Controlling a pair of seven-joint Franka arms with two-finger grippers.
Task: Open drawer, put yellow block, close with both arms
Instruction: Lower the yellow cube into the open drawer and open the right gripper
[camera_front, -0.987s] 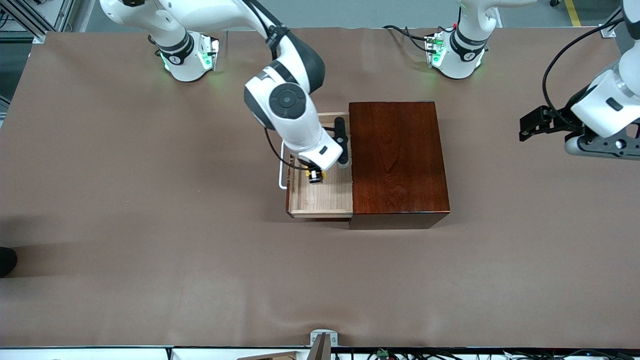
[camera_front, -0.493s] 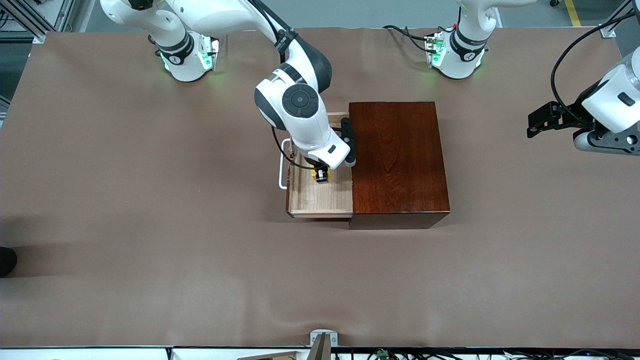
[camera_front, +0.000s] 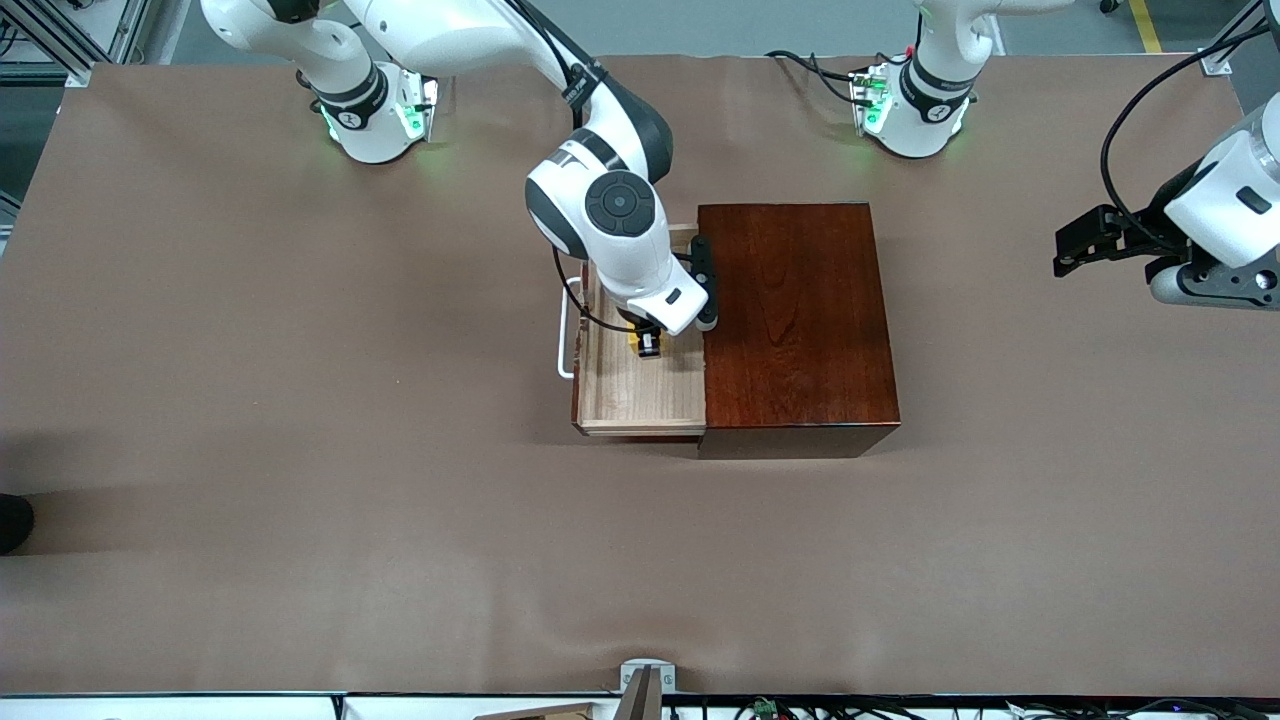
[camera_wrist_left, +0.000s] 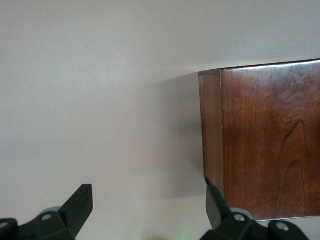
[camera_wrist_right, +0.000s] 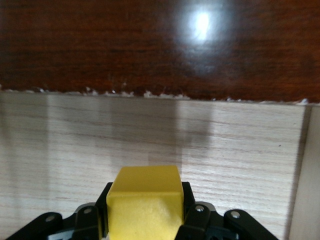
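On the brown-covered table, front view: a glossy dark reddish-brown wooden box stands near the middle, with its drawer pulled out toward the right arm's end of the table. The drawer is a light-wood tray with a white U-shaped bar handle on its front. The right arm reaches from its base down over the open drawer. The right gripper hangs inside the tray's outline, its fingers clamped on the yellow block, of which only a small yellow patch shows beneath the wrist. The block is over the part of the tray close to the box. The left arm waits at its own end of the table, well apart from the box, with the left gripper raised over bare table cover.

Left wrist view: the left gripper has its two black fingers spread wide with nothing between them. Below lie the plain table cover and one corner of the dark wooden box, its glossy top and a narrow side face visible.

Right wrist view: the right gripper pinches the yellow block from both sides, the black fingers pressed against its faces. The cube sits square in the grip. Beneath it is the pale grained floor of the drawer, and next to that the dark glossy edge of the box with a light reflection. Whether the block touches the drawer floor cannot be told.
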